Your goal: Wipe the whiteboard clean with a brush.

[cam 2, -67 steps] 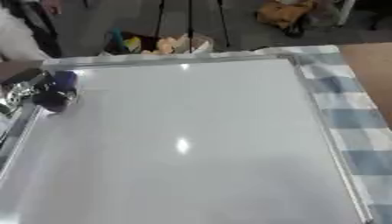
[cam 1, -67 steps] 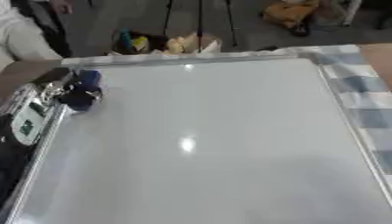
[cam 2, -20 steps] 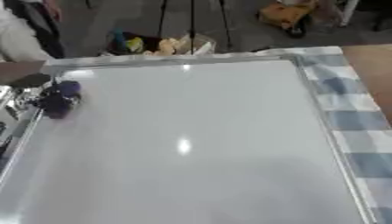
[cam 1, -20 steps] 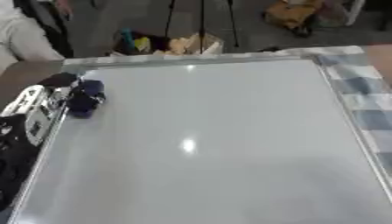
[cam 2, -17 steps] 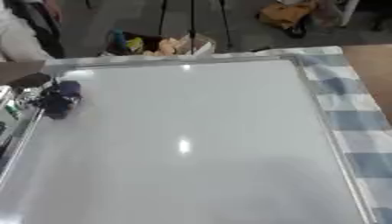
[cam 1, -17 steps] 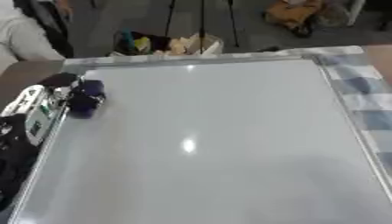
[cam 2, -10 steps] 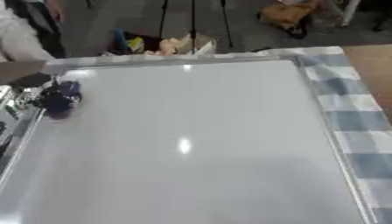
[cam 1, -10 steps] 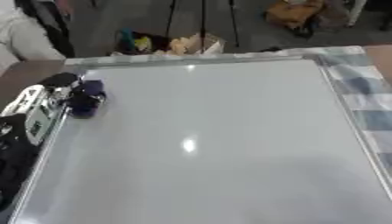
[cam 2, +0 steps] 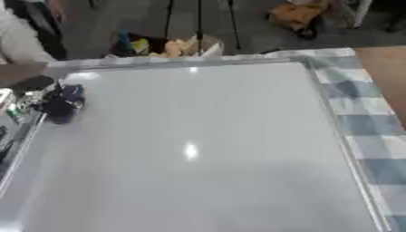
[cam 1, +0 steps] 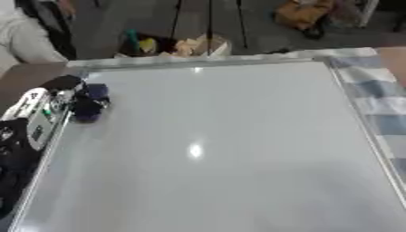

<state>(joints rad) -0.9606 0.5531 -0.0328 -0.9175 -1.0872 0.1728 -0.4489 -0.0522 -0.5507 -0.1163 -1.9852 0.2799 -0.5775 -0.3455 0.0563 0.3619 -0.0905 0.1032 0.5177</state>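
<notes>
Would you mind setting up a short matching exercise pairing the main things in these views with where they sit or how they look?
Column one:
1. whiteboard
2. brush
3. left hand
4. checked cloth

Column two:
A. blue and white, along the board's right side
B. dark blue, on the board near its upper left corner
C. white and glossy, filling most of the view
D. at the board's left edge, beside the dark blue thing

Pairs: 1-C, 2-B, 3-D, 4-A
</notes>
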